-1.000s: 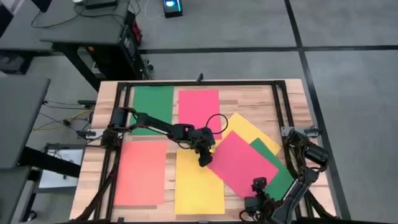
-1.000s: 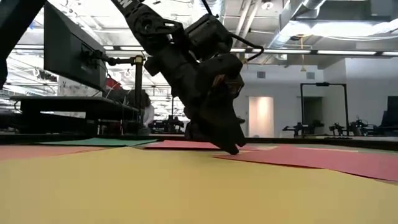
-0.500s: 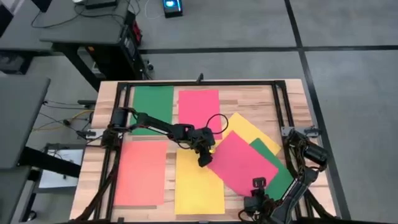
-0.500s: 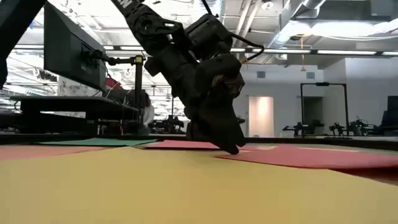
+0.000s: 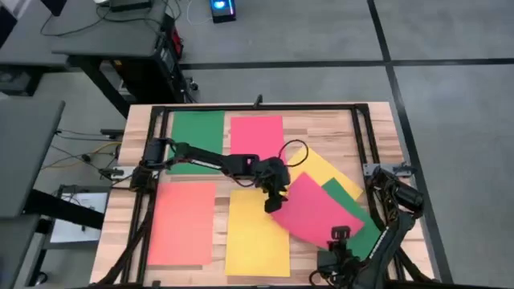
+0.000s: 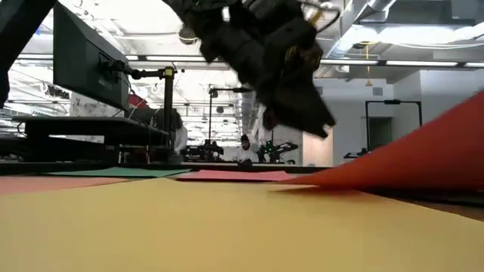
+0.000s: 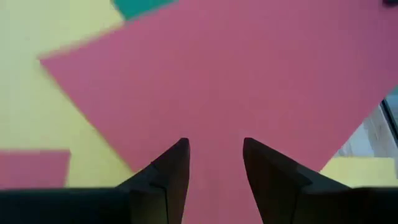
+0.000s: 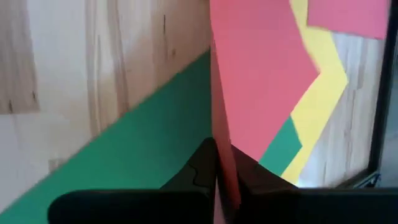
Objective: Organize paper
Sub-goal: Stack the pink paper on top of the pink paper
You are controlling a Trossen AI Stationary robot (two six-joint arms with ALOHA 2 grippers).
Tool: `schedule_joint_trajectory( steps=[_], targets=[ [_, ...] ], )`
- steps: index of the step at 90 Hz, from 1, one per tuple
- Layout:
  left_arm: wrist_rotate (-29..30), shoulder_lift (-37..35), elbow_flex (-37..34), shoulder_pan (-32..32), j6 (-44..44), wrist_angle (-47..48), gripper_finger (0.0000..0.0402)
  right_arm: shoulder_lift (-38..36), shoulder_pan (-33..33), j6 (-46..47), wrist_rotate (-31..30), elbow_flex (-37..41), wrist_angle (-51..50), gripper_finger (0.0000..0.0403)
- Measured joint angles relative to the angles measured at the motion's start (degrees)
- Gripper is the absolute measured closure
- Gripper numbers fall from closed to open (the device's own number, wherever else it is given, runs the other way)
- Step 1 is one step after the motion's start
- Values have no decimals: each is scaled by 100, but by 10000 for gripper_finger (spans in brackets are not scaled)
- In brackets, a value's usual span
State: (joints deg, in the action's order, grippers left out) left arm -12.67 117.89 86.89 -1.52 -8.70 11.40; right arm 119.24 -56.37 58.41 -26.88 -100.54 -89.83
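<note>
**One corner of the slanted pink-red sheet in my right jaws**

My left jaws [image 5: 275,201] hang above the middle of the wooden counter [image 5: 377,128], fingers apart, holding nothing. Farthest off on their left-arm side an orange rectangular paper sheet [image 5: 182,222] lies flat; beside it, just under these jaws, lies a yellow rectangular paper sheet [image 5: 257,233]. Beyond them, at the counter's far edge, a green rectangular sheet [image 5: 197,138] and a squared pink-red sheet [image 5: 256,136] sit side by side.

Directly ahead of my left fingers [image 7: 172,168] spreads the slanted pink-red paper sheet [image 5: 315,207]. It overlaps a tilted yellow sheet [image 5: 321,167] and a tilted green sheet [image 5: 353,210].

My right jaws [image 8: 217,180] are at the counter's near edge, closed on the near corner of that slanted pink-red sheet, whose gripped edge rises off the green sheet below.
</note>
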Motion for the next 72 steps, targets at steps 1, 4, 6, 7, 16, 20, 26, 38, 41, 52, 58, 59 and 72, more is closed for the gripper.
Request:
schedule_joint_trajectory(
  steps=[1,4,6,7,16,20,26,38,41,52,58,59,72],
  targets=[
    [34,0,63,-7,48,106,267,-3,15,-12,-12,-9,-3,403],
    [131,-22,240,-30,207,423,267,-7,69,-39,-69,-39,-18,403],
    [209,-37,359,-43,315,652,267,-7,112,-70,-116,-58,-14,403],
    [246,-40,422,-51,370,764,267,-7,135,-81,-145,-66,-12,403],
    [700,-206,996,-162,859,1732,267,-7,351,-217,-365,-131,-14,403],
    [962,-363,1201,-229,1018,2187,267,-7,462,-298,-492,-149,-14,403],
    [1361,-674,1400,-342,1174,2623,267,-6,659,-508,-718,-173,-16,403],
    [2015,-1507,1410,-627,1292,3185,267,-5,1080,-1257,-1158,-455,-17,403],
    [2140,-1720,1410,-702,1271,3341,267,-11,1173,-1466,-1243,-568,-18,403],
    [2687,-2399,1392,-1077,1141,3672,267,-132,1486,-2072,-1446,-1090,-14,403],
    [3015,-2721,1181,-1315,1126,3649,267,-222,1592,-2365,-1546,-1367,-32,403],
    [3065,-2764,1142,-1346,1126,3652,267,-233,1609,-2409,-1568,-1416,-32,403],
    [3496,-3214,515,-1754,1027,3686,267,-289,1779,-3000,-1691,-2084,-15,403]
  ],
)
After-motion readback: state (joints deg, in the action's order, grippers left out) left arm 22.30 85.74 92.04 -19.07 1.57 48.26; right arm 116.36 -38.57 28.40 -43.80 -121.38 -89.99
